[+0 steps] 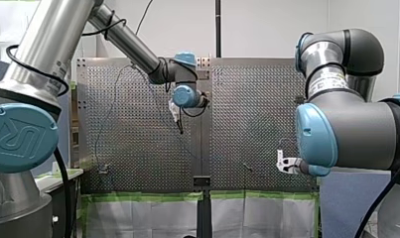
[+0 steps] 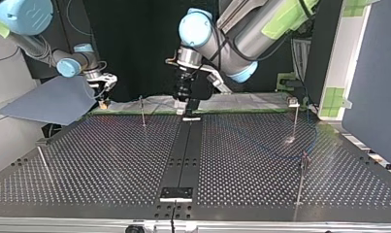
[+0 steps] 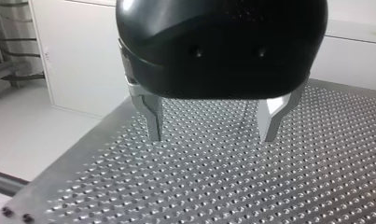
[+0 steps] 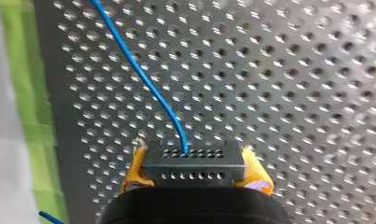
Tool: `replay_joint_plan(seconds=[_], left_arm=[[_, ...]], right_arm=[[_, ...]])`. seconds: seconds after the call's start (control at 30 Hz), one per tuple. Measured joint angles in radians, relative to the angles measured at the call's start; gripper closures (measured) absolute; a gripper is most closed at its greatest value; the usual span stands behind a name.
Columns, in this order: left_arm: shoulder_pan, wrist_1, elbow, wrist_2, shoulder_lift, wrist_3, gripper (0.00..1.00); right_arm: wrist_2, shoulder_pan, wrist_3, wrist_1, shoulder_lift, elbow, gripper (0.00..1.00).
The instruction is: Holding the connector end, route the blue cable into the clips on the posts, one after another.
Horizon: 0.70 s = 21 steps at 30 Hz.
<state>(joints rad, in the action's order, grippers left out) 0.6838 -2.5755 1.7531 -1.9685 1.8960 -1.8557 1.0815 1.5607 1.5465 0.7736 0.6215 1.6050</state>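
Connector (image 4: 193,173) in right claw (image 4: 195,161), blue cable (image 4: 143,79) trailing, left claw (image 3: 211,134) spread

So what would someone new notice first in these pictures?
The blue cable running across the perforated table from a black connector clamped in my right hand. Meanwhile my left hand hangs open and empty above the table, where thin posts stand.

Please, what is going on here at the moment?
My right gripper is shut on a black connector, and a blue cable runs from it over the perforated table. My left gripper hangs open and empty above the table. Thin posts stand on it; I cannot tell whether any holds the cable.
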Motion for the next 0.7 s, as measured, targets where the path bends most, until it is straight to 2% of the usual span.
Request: replay_joint_plan(seconds=[0.2,0.43,0.7], left_arm=[[-0.004,0.005,0.064,0.001,-0.064,0.003,0.00],[-0.003,0.005,0.134,0.000,-0.133,0.006,0.00],[-0.001,0.018,0.216,-0.001,-0.216,0.004,0.00]], right_arm=[[-0.008,-0.003,0.000,0.014,0.037,0.015,1.00],[-0.032,-0.003,0.005,0.019,0.051,0.017,1.00],[-0.042,0.009,0.008,0.014,0.100,0.017,1.00]])
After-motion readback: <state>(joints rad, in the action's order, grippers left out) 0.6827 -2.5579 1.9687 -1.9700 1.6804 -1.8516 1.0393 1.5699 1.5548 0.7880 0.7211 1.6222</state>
